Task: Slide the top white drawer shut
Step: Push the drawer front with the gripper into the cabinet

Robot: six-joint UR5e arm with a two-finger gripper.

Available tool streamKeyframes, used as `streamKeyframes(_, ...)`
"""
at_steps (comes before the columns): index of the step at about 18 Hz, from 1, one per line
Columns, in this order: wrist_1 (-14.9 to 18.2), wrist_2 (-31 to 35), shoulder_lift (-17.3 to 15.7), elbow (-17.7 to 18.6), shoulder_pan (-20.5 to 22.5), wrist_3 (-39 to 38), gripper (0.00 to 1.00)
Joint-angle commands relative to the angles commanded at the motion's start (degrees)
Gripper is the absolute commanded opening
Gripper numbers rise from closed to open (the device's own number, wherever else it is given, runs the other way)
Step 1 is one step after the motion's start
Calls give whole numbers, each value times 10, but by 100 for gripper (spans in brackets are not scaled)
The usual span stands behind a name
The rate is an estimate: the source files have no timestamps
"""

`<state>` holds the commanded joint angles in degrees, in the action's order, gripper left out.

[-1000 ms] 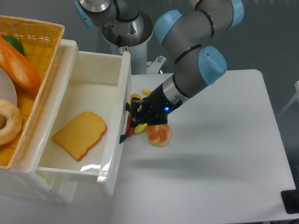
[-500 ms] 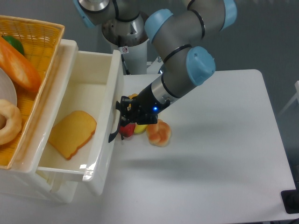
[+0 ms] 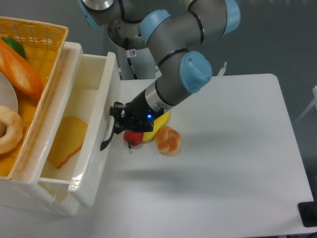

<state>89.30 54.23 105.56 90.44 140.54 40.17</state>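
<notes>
A smooth white rectangular surface [image 3: 237,168] with rounded corners is filling most of the view, catching soft, even light and carrying a faint shadow across its middle. Behind and to the right, a plain dark grey floor [image 3: 287,39] is showing. A small black object [image 3: 308,214] is sitting at the surface's lower right corner.

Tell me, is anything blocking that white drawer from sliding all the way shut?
Nothing visible blocks it. The gripper is already against the front of the top white drawer, by its black handle. The slice of toast lies flat inside. The toy fruit sits on the table, outside the drawer's path.
</notes>
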Motion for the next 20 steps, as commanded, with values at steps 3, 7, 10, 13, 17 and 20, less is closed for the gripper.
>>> streamKeyframes(3, -1, 1, 0, 1, -11, -10, 0)
streamKeyframes(7, -2, 3, 2, 1, -26, -27, 0)
streamKeyframes(10, -2, 4, 4, 1, -39, -40, 0)
streamKeyframes(13, -2, 4, 3, 0, -43, -41, 0)
streamKeyframes(17, -18, 4, 4, -2, -55, -66, 0)
streamKeyframes(20, -38, 4, 6, -3, -66, -81, 0)
